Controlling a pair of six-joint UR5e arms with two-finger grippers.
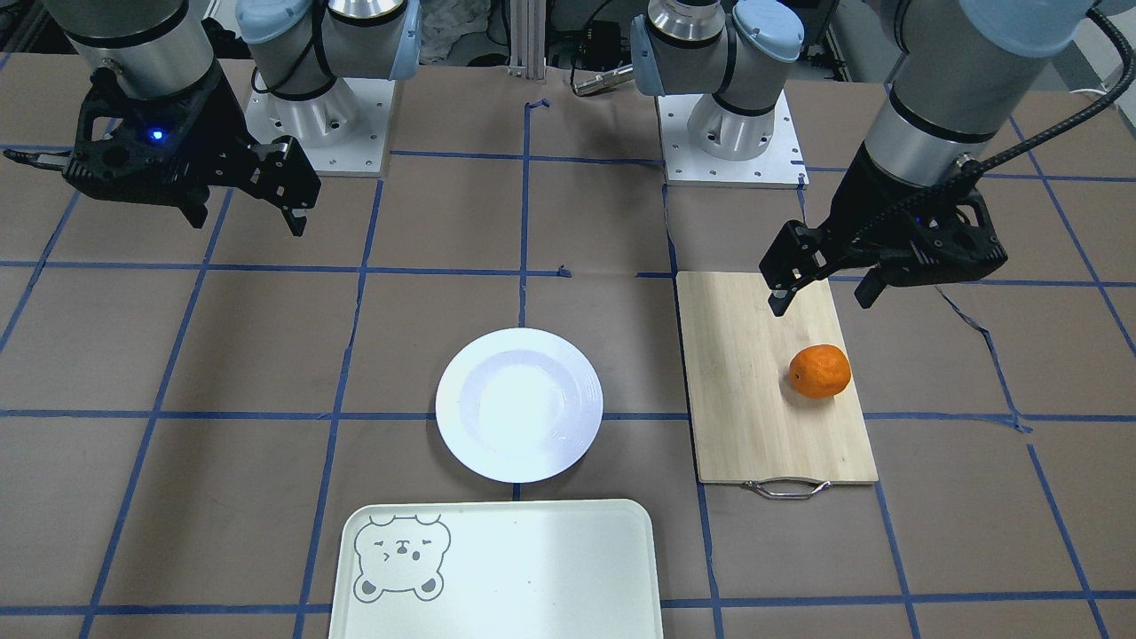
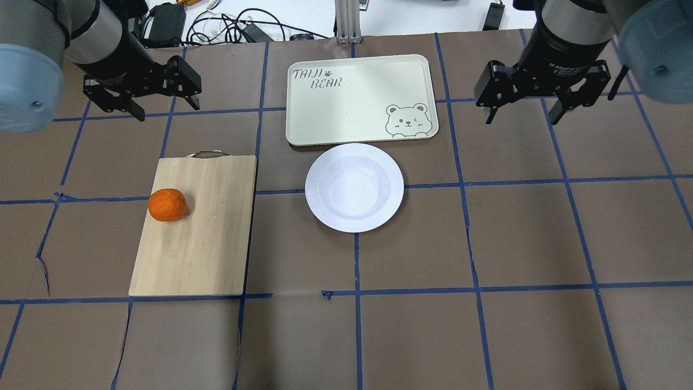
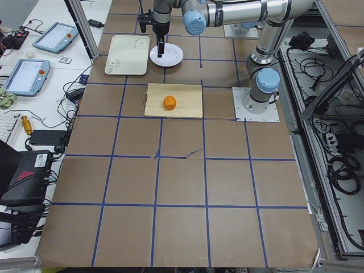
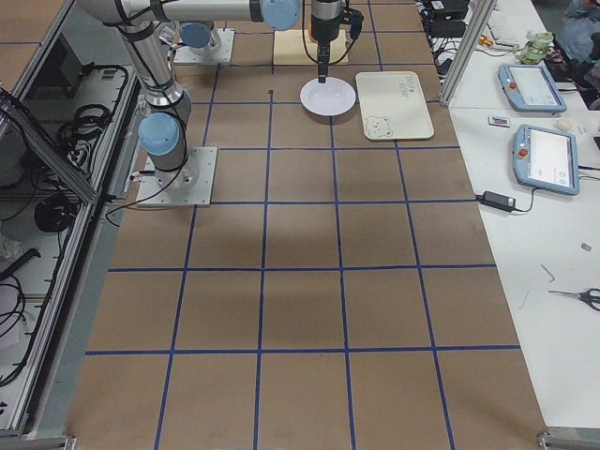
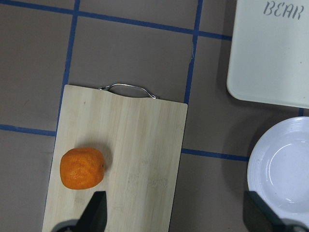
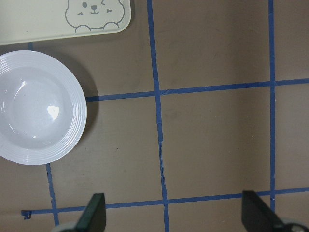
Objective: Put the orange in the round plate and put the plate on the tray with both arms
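Closest to the overhead lens we see our left arm (image 2: 32, 59), its black two-finger claw (image 2: 168, 112) hanging wide open above the brown, blue-taped worktop (image 2: 487, 244), just beyond the pale wooden cutting board with a metal handle (image 2: 206, 244). On that board's left part sits the small bright-orange orange (image 2: 168, 205), well apart from the white glossy round plate (image 2: 392, 187), which lies just beside the mint-white rectangular bear-face tray (image 2: 357, 92). Farthest right, our right arm's black claw (image 2: 522, 122) hangs above bare worktop, fingers likewise spread apart.
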